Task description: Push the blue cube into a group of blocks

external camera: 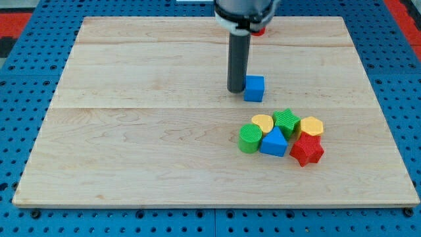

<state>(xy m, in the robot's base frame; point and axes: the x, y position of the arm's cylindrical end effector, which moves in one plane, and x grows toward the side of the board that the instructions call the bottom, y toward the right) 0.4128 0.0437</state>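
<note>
Camera view: my tip (236, 90) sits touching the blue cube's (254, 88) left side on the table (131, 131), no hand here. Group lies below-right, apart: green cylinder (249, 139), blue triangle (273, 142), red star (306, 150), more. Arm's top cut off, some red bit half hidden behind it.

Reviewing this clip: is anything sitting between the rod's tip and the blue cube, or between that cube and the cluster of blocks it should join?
Nothing visible blocks either stretch. My tip stands right at the blue cube's left side. Between the cube and the group below it, led by the yellow heart and green star, lies only bare board.
</note>
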